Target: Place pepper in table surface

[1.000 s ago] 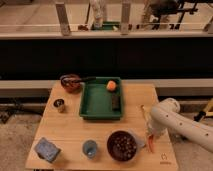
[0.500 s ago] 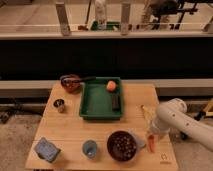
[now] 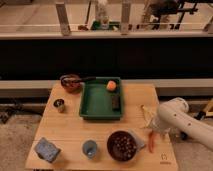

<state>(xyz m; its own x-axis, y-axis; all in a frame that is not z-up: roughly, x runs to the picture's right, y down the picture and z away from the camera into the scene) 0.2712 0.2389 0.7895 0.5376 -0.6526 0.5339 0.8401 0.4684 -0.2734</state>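
The pepper (image 3: 151, 141) is a small slender orange-red chili, lying on the light wooden table surface (image 3: 70, 127) near its front right corner, right of the dark bowl. My gripper (image 3: 152, 131) sits at the end of the white arm (image 3: 180, 119) that comes in from the right, and it is directly above the pepper, at its far end.
A green tray (image 3: 101, 100) holds a round orange fruit (image 3: 111, 85) and a dark block. A dark bowl (image 3: 121, 145) of brownish contents stands beside the pepper. A pale peel-like item (image 3: 146, 112), a blue cup (image 3: 90, 148), a blue-grey packet (image 3: 47, 149), a small tin (image 3: 59, 105) and a red-brown bowl (image 3: 70, 82) are also on the table.
The arm has barely moved. The pepper stays by the bowl at the front right.
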